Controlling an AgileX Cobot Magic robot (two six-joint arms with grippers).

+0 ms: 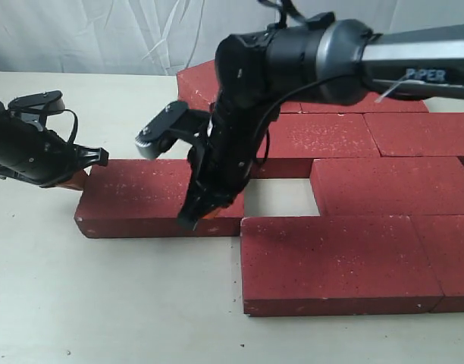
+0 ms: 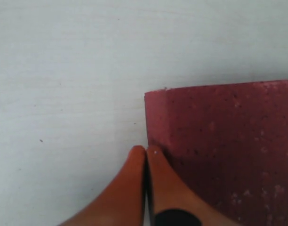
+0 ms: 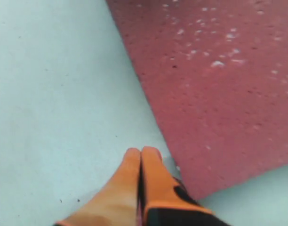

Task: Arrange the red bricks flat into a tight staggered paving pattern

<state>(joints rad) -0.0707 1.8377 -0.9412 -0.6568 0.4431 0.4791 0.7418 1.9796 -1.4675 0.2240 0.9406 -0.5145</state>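
Note:
Several red bricks lie flat in staggered rows on the right, among them a near brick [image 1: 323, 262] and a middle-row brick [image 1: 391, 186]. One more red brick [image 1: 141, 193] lies at the left, with a gap of bare table [image 1: 281, 196] between it and the middle row. My left gripper [image 1: 82, 179] is shut and empty, its orange fingertips [image 2: 156, 155] against the left end of that brick [image 2: 228, 150]. My right gripper [image 1: 195, 218] points down at the brick's near long side. It is shut too, its fingertips [image 3: 151, 155] beside the brick's edge [image 3: 219, 84].
The pale table [image 1: 103, 303] spreads to the left and front of the bricks. A white curtain [image 1: 103, 34] hangs behind. The right arm [image 1: 330, 53] reaches in over the back rows of bricks.

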